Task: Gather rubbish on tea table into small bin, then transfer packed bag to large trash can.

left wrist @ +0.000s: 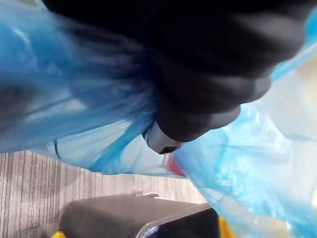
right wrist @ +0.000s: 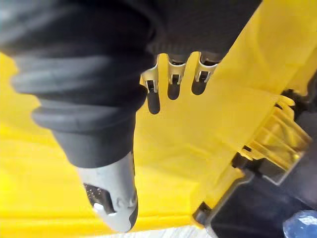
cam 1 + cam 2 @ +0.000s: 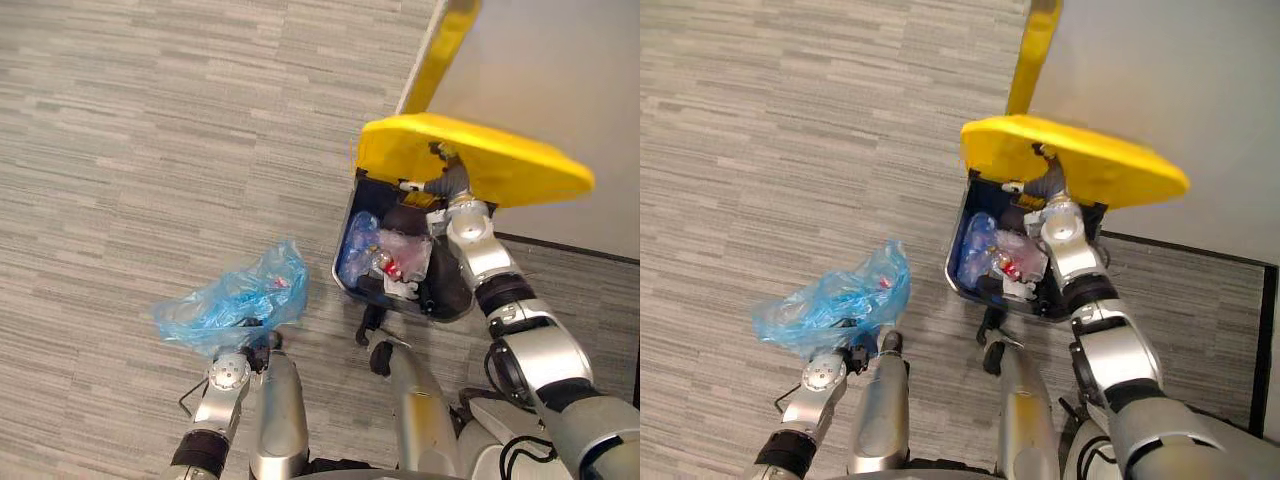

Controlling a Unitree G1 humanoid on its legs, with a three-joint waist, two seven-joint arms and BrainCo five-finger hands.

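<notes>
Left hand point(image 3: 248, 346) fingers curled into blue bag point(image 3: 235, 298); bag's long axis crosswise, fuller end toward trash can point(image 3: 343, 274). Right hand point(image 2: 171, 74) fingers straight, propping yellow lid point(image 3: 500, 160) up.

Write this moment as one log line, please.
right hand: open, propping yellow lid up | large trash can: open, rubbish inside | left hand: carrying blue rubbish bag, beside can, not yet in

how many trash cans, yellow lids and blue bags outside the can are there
trash can: 1
yellow lid: 1
blue bag outside the can: 1
total: 3
</notes>
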